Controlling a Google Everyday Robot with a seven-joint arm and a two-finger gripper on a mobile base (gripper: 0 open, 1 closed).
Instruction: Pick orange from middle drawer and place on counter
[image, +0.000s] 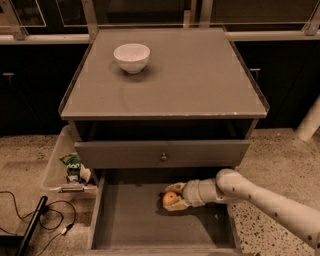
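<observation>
Item: orange, lower ctr, on middle drawer floor; gripper clenched round it, prob. rdy for lift to counter above.

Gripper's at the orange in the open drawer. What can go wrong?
1. The gripper and orange sit just below the closed drawer front; lifting straight up may clip it.
2. The round orange could roll across the middle drawer if dropped.
3. The white bowl sits on the counter; place clear of it.

The smooth cream-white tubular arm ends in a pale yellowish tool inside the middle drawer.
</observation>
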